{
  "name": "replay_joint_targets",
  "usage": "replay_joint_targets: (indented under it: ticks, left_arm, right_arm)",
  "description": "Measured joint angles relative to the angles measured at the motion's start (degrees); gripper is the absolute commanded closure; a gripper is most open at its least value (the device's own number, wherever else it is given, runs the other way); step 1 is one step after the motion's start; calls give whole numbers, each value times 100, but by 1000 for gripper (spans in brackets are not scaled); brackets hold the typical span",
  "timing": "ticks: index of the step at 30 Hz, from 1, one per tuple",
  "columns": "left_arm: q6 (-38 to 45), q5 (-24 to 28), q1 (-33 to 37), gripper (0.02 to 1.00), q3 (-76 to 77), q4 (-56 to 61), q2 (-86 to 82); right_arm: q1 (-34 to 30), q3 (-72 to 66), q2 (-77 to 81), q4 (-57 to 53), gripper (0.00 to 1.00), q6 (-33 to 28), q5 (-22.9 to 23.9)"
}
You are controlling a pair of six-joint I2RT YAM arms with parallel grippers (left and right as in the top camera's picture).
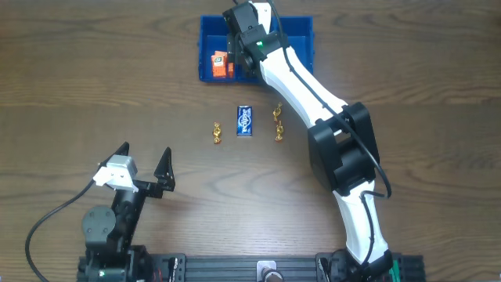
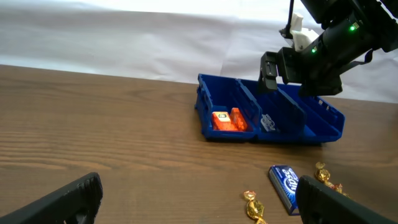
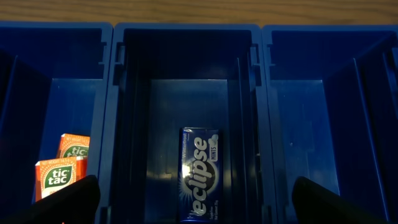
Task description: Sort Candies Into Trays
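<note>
A blue three-compartment tray [image 1: 301, 35] stands at the table's far side. My right gripper [image 1: 243, 63] hangs over its middle compartment, open, with nothing between its fingers [image 3: 69, 199]. A blue mint pack [image 3: 200, 174] lies flat on that compartment's floor. Three orange candy boxes [image 3: 62, 169] sit in the neighbouring end compartment [image 1: 221, 64]. On the table in front of the tray lie another blue mint pack [image 1: 245, 121] and three gold-wrapped candies [image 1: 217, 132] [image 1: 278, 113] [image 1: 279, 131]. My left gripper [image 1: 145, 164] stands open near the front left, well short of the candies [image 2: 254, 205].
The wooden table [image 1: 94, 70] has free room to the left and right of the candies. The tray's third compartment [image 3: 311, 118] holds nothing. The right arm's elbow [image 1: 344, 149] stands just right of the loose candies.
</note>
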Motion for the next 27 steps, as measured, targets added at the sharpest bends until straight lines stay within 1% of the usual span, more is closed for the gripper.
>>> replay_joint_targets:
  ticks: [8,13,16,19,22,24,25,27]
  left_arm:
    - [0,0,0,23,0,2,0]
    - [0,0,0,23,0,0,0]
    - [0,0,0,20,0,0,0]
    - [-2,0,0,20,0,0,0]
    - [0,0,0,20,0,0,0]
    - [0,0,0,20,0,0,0]
    - [0,0,0,20,0,0,0]
    - [0,0,0,20,0,0,0]
  right_arm:
    - [2,31,0,-94,3,-7,-4]
    - [50,37,-142,-752,1,-11,-37]
    - [140,46,-424,-1554,3,59,-214]
    - [323,79,-772,-2516,3,321,-455]
    - [481,74,-922,-2798,1,490,-715]
    - [588,-66,-957,-2754,3,581,-970]
    - [599,-98,-957,-2730,1,608,-999]
    - [678,-470,-951,-2509,1,645,-1222]
